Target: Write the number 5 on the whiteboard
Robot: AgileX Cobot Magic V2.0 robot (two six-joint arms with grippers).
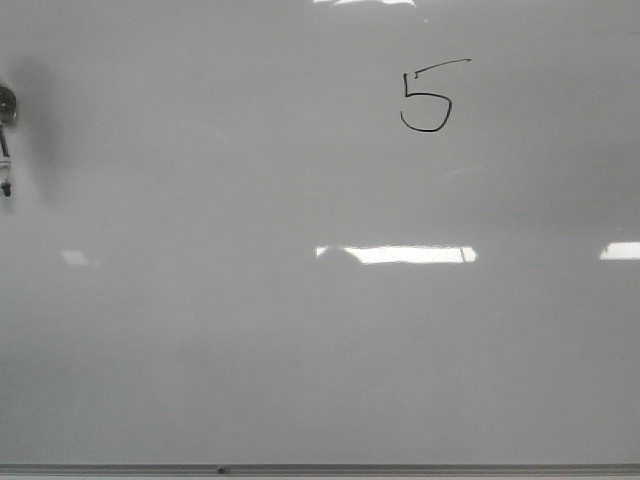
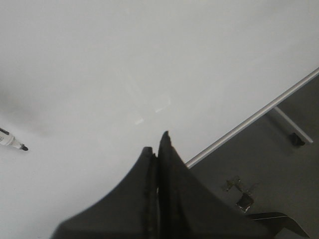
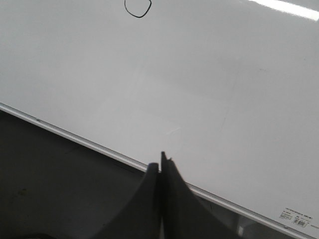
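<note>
The whiteboard fills the front view, glossy pale grey. A thin black number 5 is drawn on it at the upper right. Only its rounded belly shows in the right wrist view. A marker with a dark tip lies at the board's far left edge, and its tip end shows in the left wrist view. My left gripper is shut and empty over the board near its edge. The right gripper is also shut and empty, over the board's edge strip. Neither gripper appears in the front view.
A thin grey metal strip borders the whiteboard at the near side; the same kind of strip shows in both wrist views, with dark floor beyond. A small label sits on the board's corner. Bright light reflections lie on the surface.
</note>
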